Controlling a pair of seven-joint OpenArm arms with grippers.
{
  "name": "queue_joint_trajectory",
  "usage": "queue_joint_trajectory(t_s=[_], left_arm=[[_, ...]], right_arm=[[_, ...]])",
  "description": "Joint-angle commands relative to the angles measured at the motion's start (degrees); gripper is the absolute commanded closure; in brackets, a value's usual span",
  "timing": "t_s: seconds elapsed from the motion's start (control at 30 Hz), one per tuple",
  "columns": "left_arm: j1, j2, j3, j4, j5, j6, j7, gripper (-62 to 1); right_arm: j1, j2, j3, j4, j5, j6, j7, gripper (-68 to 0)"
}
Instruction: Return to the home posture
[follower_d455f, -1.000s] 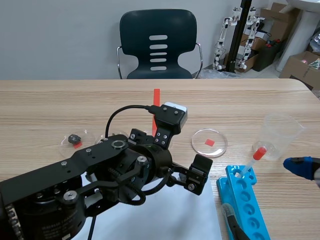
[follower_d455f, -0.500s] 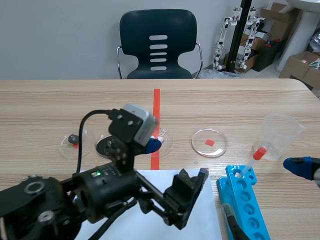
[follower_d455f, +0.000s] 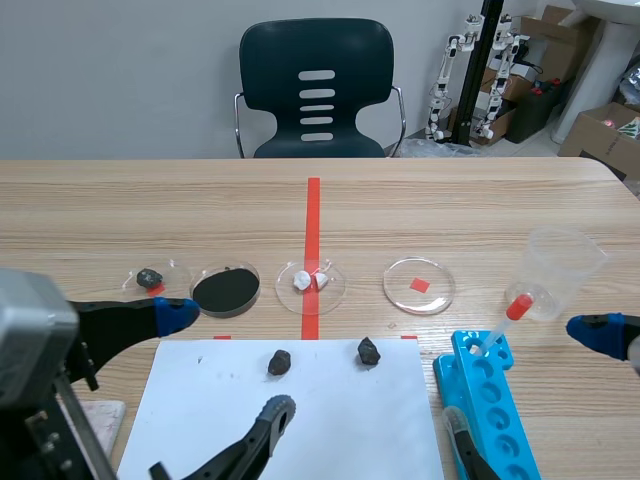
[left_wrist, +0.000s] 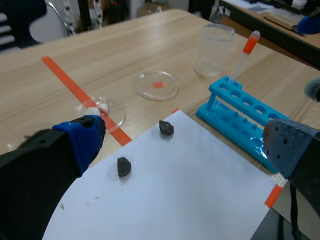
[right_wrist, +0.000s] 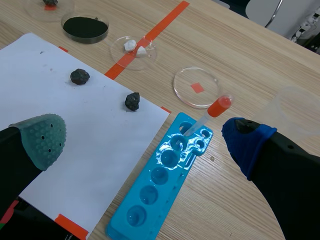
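My left gripper (left_wrist: 185, 145) hangs open above the white paper sheet (left_wrist: 165, 190), nothing between its fingers. In the scene view the left arm sits low at the left, its blue-padded fingertip (follower_d455f: 176, 313) near the sheet's far left corner and the other fingertip (follower_d455f: 277, 409) over the sheet (follower_d455f: 330, 430). My right gripper (right_wrist: 145, 139) is open too, held above the blue tube rack (right_wrist: 160, 172) and the sheet's right edge. Its blue fingertip (follower_d455f: 598, 331) shows at the scene's right edge, the other by the rack.
Two dark stones (follower_d455f: 280, 362) (follower_d455f: 369, 349) lie on the sheet. Behind it stand a row of petri dishes: small stone (follower_d455f: 150, 278), black powder (follower_d455f: 225, 290), white pieces (follower_d455f: 310, 281), empty (follower_d455f: 419, 285). A red-bulbed pipette (follower_d455f: 505, 320) leans in the rack beside a clear cup (follower_d455f: 562, 270).
The left arm has swung back from the table's middle to the lower left, uncovering the sheet, the two stones and the dishes. The right arm has kept still.
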Motion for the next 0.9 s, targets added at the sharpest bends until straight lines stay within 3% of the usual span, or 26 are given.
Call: queue_joint_trajectory(t_s=[0.0, 0.23, 0.5, 0.73, 0.87], left_arm=[[2.14, 0.26, -0.15, 1.11, 0.35, -0.17, -2.91, -62.3], [10.99, 0.28, -5.25, 1.84, 3.17, -0.15, -9.64, -62.3], [16.65, 1.90, -13.70, 2.60, 3.15, -0.44, -12.17, -62.3], [16.98, 7.30, -23.54, 4.31, 3.17, -9.38, -11.69, -62.3], [16.79, 7.43, -26.10, 6.67, 3.17, -11.50, -9.99, -62.3]], right_arm=[[-0.11, 0.48, 0.15, 0.09, 0.59, -0.22, 0.85, -67.9], [-0.11, 0.48, 0.15, 0.09, 0.59, -0.22, 0.85, -67.9], [-0.11, 0.48, 0.15, 0.09, 0.59, -0.22, 0.85, -67.9], [-0.11, 0.48, 0.15, 0.09, 0.59, -0.22, 0.85, -67.9], [-0.11, 0.48, 0.15, 0.09, 0.59, -0.22, 0.85, -67.9]])
